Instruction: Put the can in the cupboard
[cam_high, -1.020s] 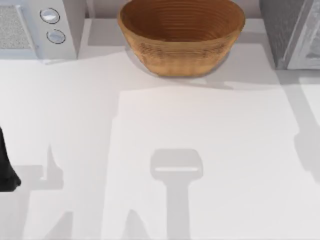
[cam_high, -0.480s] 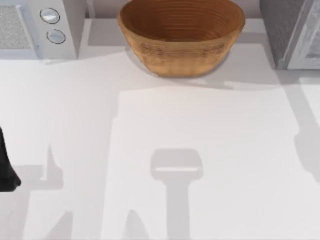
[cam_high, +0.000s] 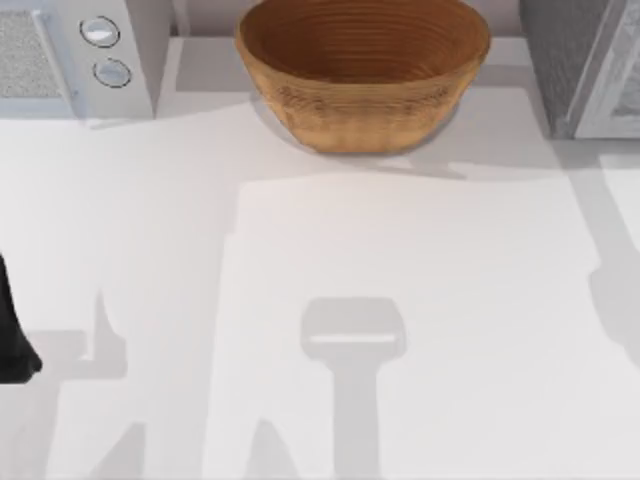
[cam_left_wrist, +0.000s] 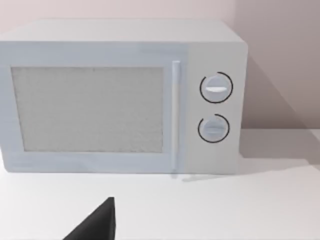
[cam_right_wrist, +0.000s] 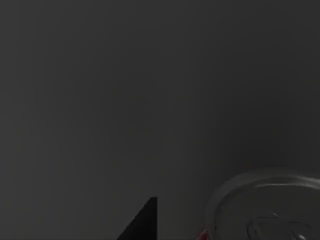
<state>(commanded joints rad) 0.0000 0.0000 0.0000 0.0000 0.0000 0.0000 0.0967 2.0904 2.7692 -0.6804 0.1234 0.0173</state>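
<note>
Surface: white tabletop (cam_high: 420, 300), crossed by grey shadows, with a pale wall behind it in the left wrist view.
Back of table, middle: round brown woven wicker basket (cam_high: 362, 70), upright, mouth up.
Back of table, left: white boxy microwave oven (cam_left_wrist: 122, 97) with a frosted door panel, a vertical handle bar and two round dials stacked one above the other; door closed.
Back of table, right: grey speckled cupboard (cam_high: 560, 60) at the corner, with a paler door panel along its right side.
Left arm: a black part of it sits at the left edge of the table in the top view (cam_high: 12, 335), well apart from the basket. One dark fingertip (cam_left_wrist: 95, 225) juts into the left wrist view above bare tabletop, pointing toward the microwave oven, which stands well ahead of it and not touching. Open or closed: cannot tell.
Right arm: its wrist view is dark. One dark fingertip (cam_right_wrist: 142, 222) shows at the edge of it.
Task object: silver-topped metal can with a sliver of red at its side (cam_right_wrist: 267, 207), seen lid-on in dim grey surroundings, just beside the right fingertip. Contact between them: cannot tell.
Right gripper state: cannot tell whether it grips the can.
</note>
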